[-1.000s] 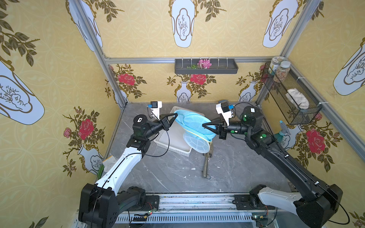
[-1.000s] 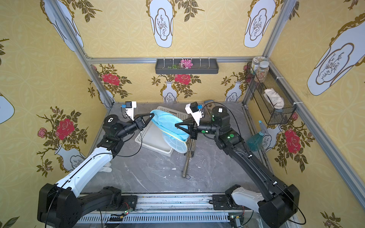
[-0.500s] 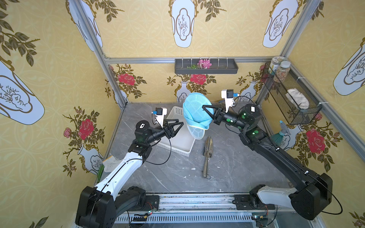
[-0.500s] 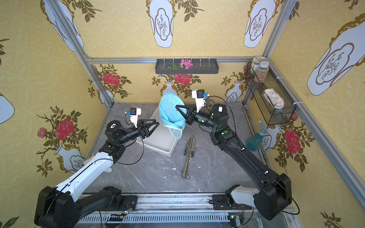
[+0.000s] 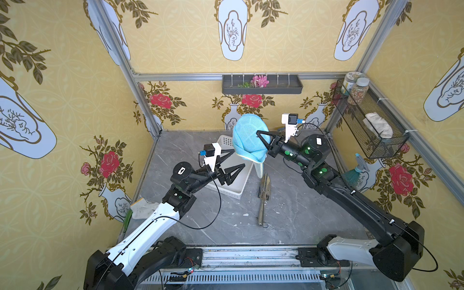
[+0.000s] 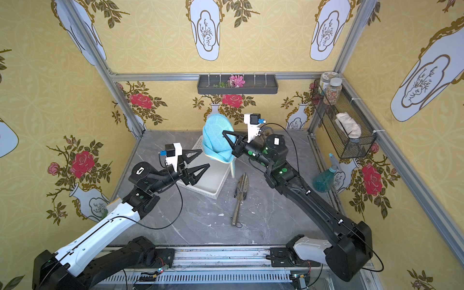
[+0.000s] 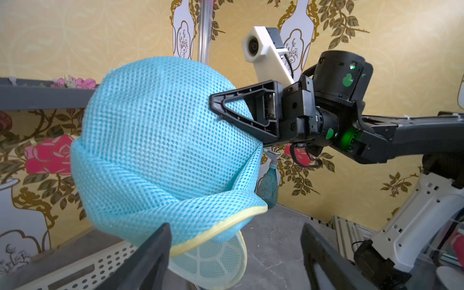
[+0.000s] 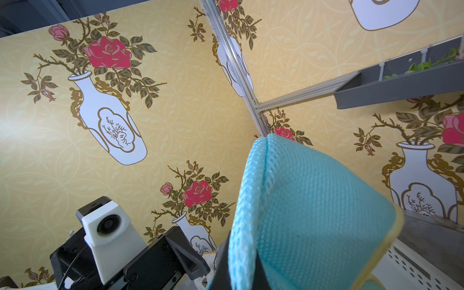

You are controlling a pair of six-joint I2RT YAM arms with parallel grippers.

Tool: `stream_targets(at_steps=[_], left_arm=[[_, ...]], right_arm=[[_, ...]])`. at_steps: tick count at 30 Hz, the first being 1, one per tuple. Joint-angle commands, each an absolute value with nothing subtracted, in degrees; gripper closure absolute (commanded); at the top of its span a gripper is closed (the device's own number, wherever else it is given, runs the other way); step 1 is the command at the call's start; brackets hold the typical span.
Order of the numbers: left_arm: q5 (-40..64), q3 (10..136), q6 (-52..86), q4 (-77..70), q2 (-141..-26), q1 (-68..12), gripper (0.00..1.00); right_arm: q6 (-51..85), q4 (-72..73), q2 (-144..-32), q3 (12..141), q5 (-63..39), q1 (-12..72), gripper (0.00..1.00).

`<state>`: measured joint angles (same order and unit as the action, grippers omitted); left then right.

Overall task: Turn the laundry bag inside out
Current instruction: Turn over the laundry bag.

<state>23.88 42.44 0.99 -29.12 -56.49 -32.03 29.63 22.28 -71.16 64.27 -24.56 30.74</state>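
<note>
Over the last second the left gripper (image 5: 239,157) has let go of the laundry bag (image 5: 247,136) and drawn back to about 8 o'clock of it, jaws spread wide and empty. Meanwhile the right gripper (image 5: 258,133) has swung the bag up toward the back wall, at 12 o'clock of the table. That gripper is clenched on the blue mesh. In the left wrist view one finger (image 7: 241,108) lies outside the cloth and the other is hidden by it. The bag hangs from it like a cap, clear of the table and above the far corner of the white basket (image 5: 233,194). Its yellow trim (image 7: 218,229) curls at 6 o'clock, with a spoked round face (image 7: 208,261) dangling beneath.

The job looks to be between grips, with the mesh partly rolled back on itself and not fully turned. The next move probably calls for the left gripper to come in low, pinch the trimmed edge and peel it over the right gripper. The right hold must stay firm, because loose mesh slips easily. A trowel (image 5: 263,193) lies on the table at 5 o'clock of the bag
</note>
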Motion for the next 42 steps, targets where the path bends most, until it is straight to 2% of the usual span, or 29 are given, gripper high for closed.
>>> stream_targets(at_steps=[1,6,11,14,25,29,35,42], left_arm=[[16.33,42.17,-14.06,-30.09,-55.69,-34.26,0.2],[11.81,39.49,-32.36,-29.91,-51.83,-35.33,0.19],[11.16,44.39,-48.3,-17.77,-54.08,-35.27,0.21],[10.15,46.76,-52.02,-16.44,-56.16,-35.33,0.32],[8.67,46.68,-56.7,-17.85,-58.17,-35.67,0.87],[6.08,44.55,-57.57,-21.89,-57.83,-36.55,1.0],[4.97,41.69,-57.49,-22.29,-56.41,-38.98,1.0],[7.11,42.56,-56.47,-9.64,-60.36,-39.2,1.0]], right_arm=[[29.77,23.73,-70.16,64.8,-24.26,30.76,1.0],[30.07,21.86,-68.99,64.84,-24.68,30.77,1.0],[31.41,21.53,-69.05,65.0,-26.1,30.76,1.0],[32.11,22.22,-68.91,64.35,-26.26,30.84,1.0],[34.39,23.81,-68.86,64.59,-26.3,30.76,1.0],[35.98,25.08,-69.15,64.57,-26.22,30.67,1.0],[39.89,26.46,-69.08,64.34,-21.73,28.82,1.0],[55.86,37.1,-71.91,62.94,-23.6,22.04,1.0]])
